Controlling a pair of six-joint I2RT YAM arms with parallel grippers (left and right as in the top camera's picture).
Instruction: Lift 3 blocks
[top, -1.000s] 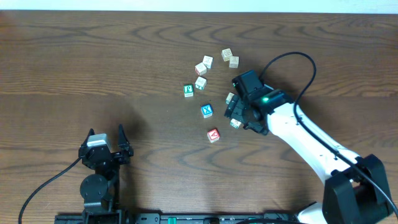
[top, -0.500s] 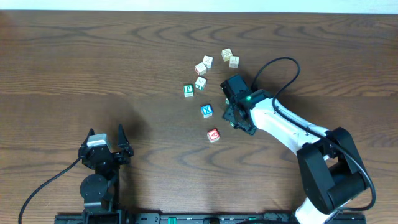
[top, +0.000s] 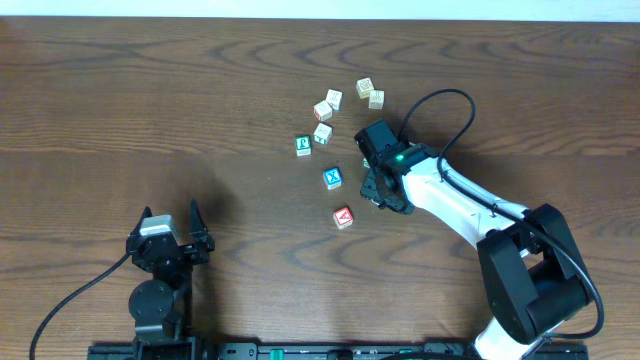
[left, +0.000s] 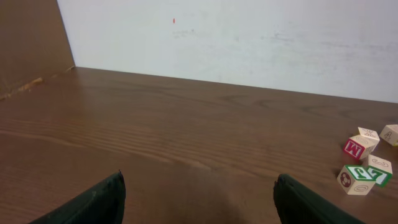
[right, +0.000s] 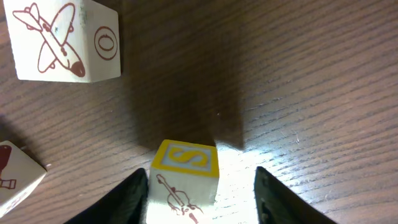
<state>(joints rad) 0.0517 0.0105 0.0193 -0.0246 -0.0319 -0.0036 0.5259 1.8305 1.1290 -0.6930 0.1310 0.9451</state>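
Right hand (right: 202, 194) has swung in and settled, fingers (right: 134, 196) apart astride the S block (right: 185, 163) on the bench (right: 323, 93). Block sits off-centre, hard by one finger: closing could shove or twist it. Left hand (left: 199, 205) gapes, idle. A block (top: 343, 217) waits nearby.

Red block (top: 343, 217), white A; blue X cube (top: 332, 178); yellow-framed S block (right: 185, 163); brown woodgrain table (top: 150, 100).

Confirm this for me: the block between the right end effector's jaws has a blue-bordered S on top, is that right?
Not quite. The block between the right end effector's jaws has a yellow-bordered S on top, not blue. The right wrist view shows it.
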